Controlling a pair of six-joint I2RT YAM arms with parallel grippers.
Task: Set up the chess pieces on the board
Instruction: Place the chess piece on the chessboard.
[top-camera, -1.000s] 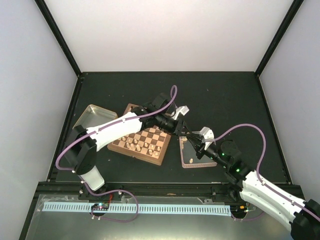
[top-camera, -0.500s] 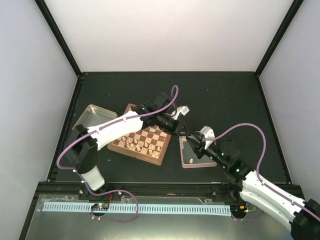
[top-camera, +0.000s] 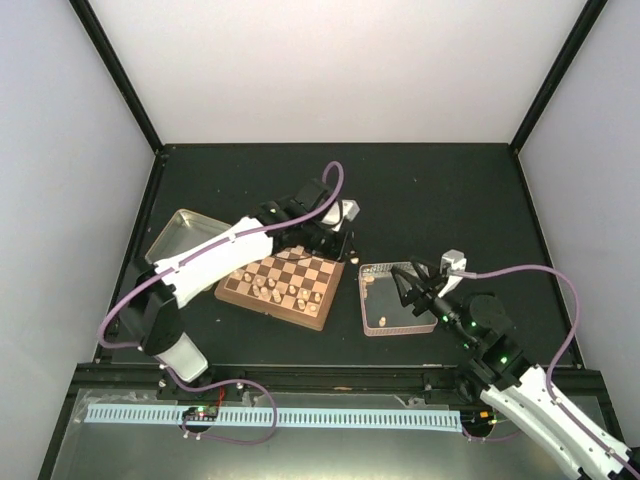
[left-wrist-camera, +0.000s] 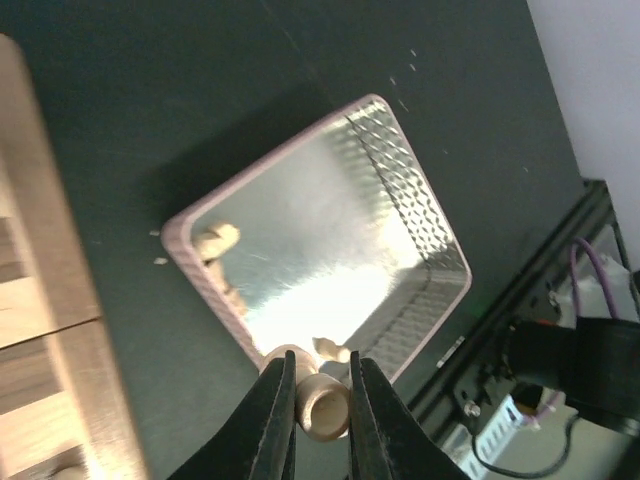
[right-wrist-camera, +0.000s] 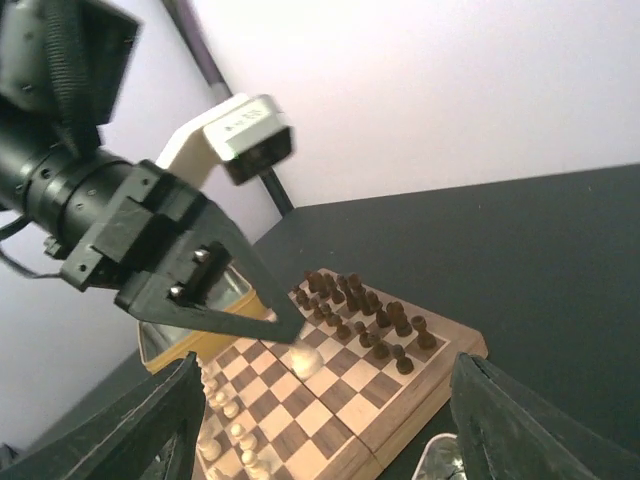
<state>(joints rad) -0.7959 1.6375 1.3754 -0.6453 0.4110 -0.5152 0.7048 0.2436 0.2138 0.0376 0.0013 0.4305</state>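
My left gripper (left-wrist-camera: 322, 400) is shut on a pale beige chess piece (left-wrist-camera: 325, 408), gripped at its stem with the round base facing the camera. From above, the left gripper (top-camera: 336, 246) hangs over the far right edge of the board (top-camera: 300, 314). The right wrist view shows that piece (right-wrist-camera: 305, 361) above the board's middle squares (right-wrist-camera: 400, 400). More pale chess pieces (top-camera: 262, 286) stand along the board's near side. My right gripper (top-camera: 405, 286) is open and empty over the clear tray (top-camera: 392, 329), its fingers (right-wrist-camera: 150, 420) spread wide. At least three pale pieces (left-wrist-camera: 217, 238) lie in the tray (left-wrist-camera: 270, 172).
Dark brown chessmen (right-wrist-camera: 365, 315) fill the board's far rows. A yellow-rimmed metal tin (top-camera: 185, 236) lies to the left of the board. The tray sits just to the right of the board on the black table. The frame rail (top-camera: 300, 378) runs along the near edge.
The two grippers met above the tray's far left corner. The left one shut on the piece and moved left over the board. The right one opened and swung back to the right.
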